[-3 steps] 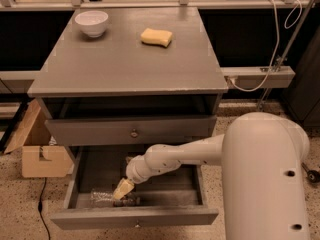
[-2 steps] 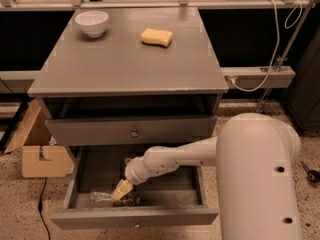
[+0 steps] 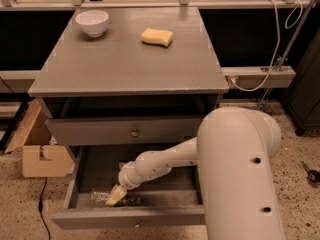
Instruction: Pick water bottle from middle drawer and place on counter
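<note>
- The middle drawer (image 3: 150,217) is standing pulled out at the bottom of the grey cabinet (image 3: 90,131), with its plain front facing me.
- The water bottle (image 3: 98,198) is lying on its side inside that drawer, near the front left corner of the cabinet's open box, with its clear crinkly end pointing left.
- The gripper (image 3: 116,195) is hanging low in the drawer with its pale yellowish tip right over the bottle. It looks to be touching it.
- I cannot tell from where I am standing whether the gripper is spread, closed or pinching the bottle.
- The white arm (image 3: 165,161) is slanting into the cabinet's drawer from the right, and the robot's bulky white body (image 3: 240,174) is filling the space in front of the cabinet's right side.
- The drawer front (image 3: 165,129) with the dark round knob (image 3: 134,133) is sitting shut just above the open drawer.
- The counter (image 3: 125,64) on top of the cabinet is carrying a white bowl (image 3: 92,22) at its far left corner.
- A yellow sponge (image 3: 157,37) is lying toward the far middle, well apart from the bowl.
- A cardboard box (image 3: 42,159) is sitting on the floor just left of the cabinet.
</note>
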